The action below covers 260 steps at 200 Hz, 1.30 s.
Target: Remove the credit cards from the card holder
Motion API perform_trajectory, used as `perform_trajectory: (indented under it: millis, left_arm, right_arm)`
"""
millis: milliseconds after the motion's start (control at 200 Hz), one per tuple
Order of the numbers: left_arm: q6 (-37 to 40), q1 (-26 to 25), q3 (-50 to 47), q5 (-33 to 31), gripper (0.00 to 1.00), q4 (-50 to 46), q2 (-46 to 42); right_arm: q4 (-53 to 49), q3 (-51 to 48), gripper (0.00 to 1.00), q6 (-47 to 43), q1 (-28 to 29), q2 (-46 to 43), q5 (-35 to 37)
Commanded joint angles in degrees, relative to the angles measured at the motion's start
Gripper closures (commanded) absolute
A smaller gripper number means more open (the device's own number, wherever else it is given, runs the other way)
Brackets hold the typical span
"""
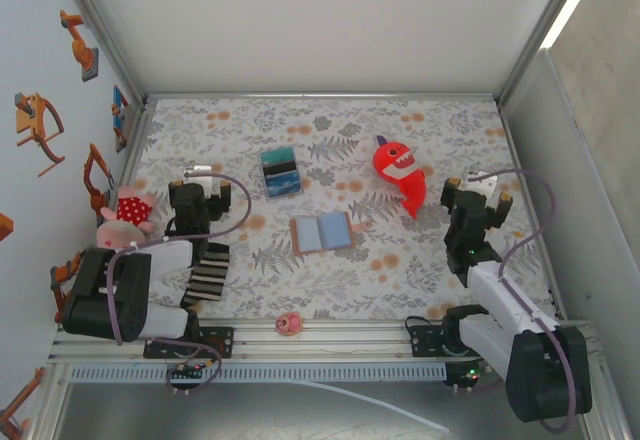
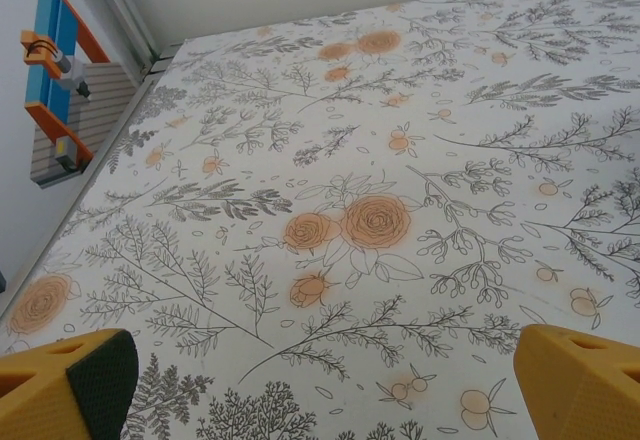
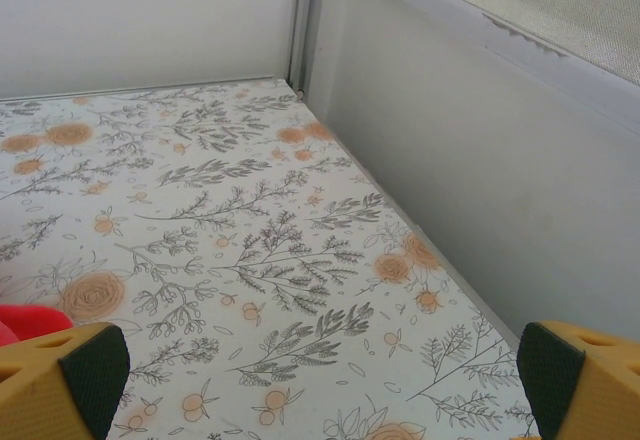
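a: where's the small flat tan-brown bifold card holder (image 1: pixel 322 231)?
b: lying open, blue insides up, at the centre of the overhead frame.
a: and the end effectors?
b: left gripper (image 2: pixel 325 385) and right gripper (image 3: pixel 322 380) both spread wide, holding and touching nothing.

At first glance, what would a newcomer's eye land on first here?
The bright red toothy plush toy, right of centre, jumps out against the floral table cover. Mid-table, the card holder lies open, blue faces up, with a striped block farther back.

left tool (image 1: pixel 205 185) spread wide, right tool (image 1: pixel 478 192) likewise
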Motion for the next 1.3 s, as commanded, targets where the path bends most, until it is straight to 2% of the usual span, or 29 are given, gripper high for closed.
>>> perform_trajectory:
  millis: [0, 55, 220, 260, 321, 341, 411, 496, 531, 571, 621, 977, 1212, 1297]
  left_arm:
    - [-0.4, 1.6, -2.1, 4.0, 0.03, 10.1, 3.5]
    - [-1.3, 2.1, -2.2, 3.9, 0.03, 9.6, 3.2]
    - [-3.7, 5.5, -2.2, 9.5, 0.03, 8.5, 3.3]
    - [-4.1, 6.5, -3.2, 11.4, 0.03, 11.4, 5.0]
    - [-3.6, 6.5, -4.9, 11.7, 0.03, 22.9, 10.9]
    - [-3.5, 6.5, -5.1, 11.5, 0.03, 23.9, 11.3]
    - [-4.0, 6.5, -3.0, 12.0, 0.03, 12.2, 6.8]
    - [-4.5, 6.6, -1.8, 9.8, 0.03, 16.0, 10.0]
    - [-5.9, 7.3, 0.4, 9.2, 0.03, 9.3, 8.7]
    - [-7.7, 9.1, 2.6, 11.5, 0.03, 3.8, 8.3]
    - [-8.8, 11.1, 2.2, 14.5, 0.03, 5.8, 8.9]
    - [-8.6, 10.9, 2.5, 14.2, 0.03, 4.5, 8.5]
    - [-8.3, 10.6, 2.6, 13.7, 0.03, 4.4, 8.5]
    - [-8.3, 10.5, 2.6, 13.5, 0.03, 4.5, 8.6]
  right_arm:
    - [4.2, -1.6, 0.01, 0.5, -1.2, -0.4, -1.5]
    - [5.6, -2.3, 0.01, 0.6, -1.6, -0.3, -2.1]
    - [6.4, -2.7, 0.01, 2.2, -3.2, 1.0, -3.9]
    - [6.8, -2.9, 0.01, 2.5, -3.5, 1.5, -4.4]
    - [7.5, -3.0, 0.01, 2.9, -3.8, 2.6, -4.9]
    - [7.7, -3.0, 0.01, 2.9, -3.8, 2.9, -5.0]
    - [8.1, -2.9, 0.01, 3.0, -4.0, 3.9, -5.7]
    - [9.3, -2.8, 0.01, 2.6, -4.2, 5.3, -7.2]
    - [10.3, -2.8, 0.01, 2.5, -4.4, 6.2, -7.9]
    - [11.7, -2.9, 0.01, 2.5, -4.8, 7.6, -8.6]
    - [13.7, -2.9, 0.01, 2.5, -5.4, 9.5, -9.7]
    - [30.3, -2.1, 0.01, 0.5, -7.3, 26.3, -18.2]
    - [36.5, -1.6, 0.01, 1.1, -8.9, 34.4, -22.0]
    - [34.8, -0.9, 0.01, 1.9, -10.2, 34.2, -25.0]
